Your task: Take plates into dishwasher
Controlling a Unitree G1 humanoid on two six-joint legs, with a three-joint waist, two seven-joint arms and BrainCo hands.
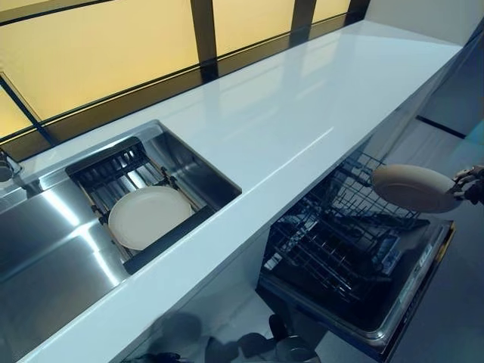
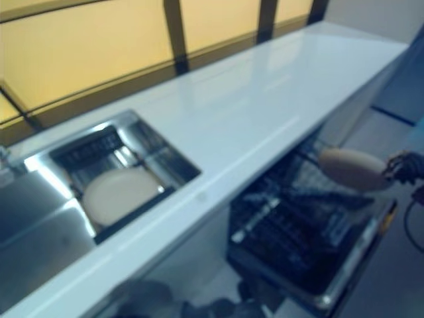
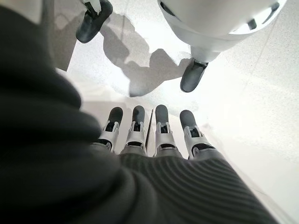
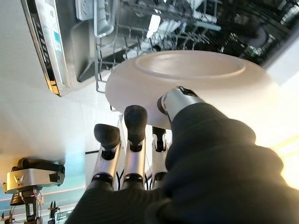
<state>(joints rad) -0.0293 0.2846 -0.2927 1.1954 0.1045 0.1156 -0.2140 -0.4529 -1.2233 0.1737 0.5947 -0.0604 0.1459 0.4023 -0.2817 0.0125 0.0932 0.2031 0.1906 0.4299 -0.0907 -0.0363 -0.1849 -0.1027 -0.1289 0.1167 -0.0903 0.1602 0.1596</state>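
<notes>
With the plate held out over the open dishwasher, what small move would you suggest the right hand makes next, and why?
Probably lower it toward the rack. The right hand pinches the plate by its rim, and it hangs above the dishwasher rack without touching the wires. A second plate waits in the sink; the left hand hangs open over the floor.

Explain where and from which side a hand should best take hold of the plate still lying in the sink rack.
Probably at the rim. The plate lies flat, face up, in the sink rack, so only its edge offers a pinch. Come from above on the counter side, a thumb over the rim and fingers slipped under where the rack's gaps allow.
</notes>
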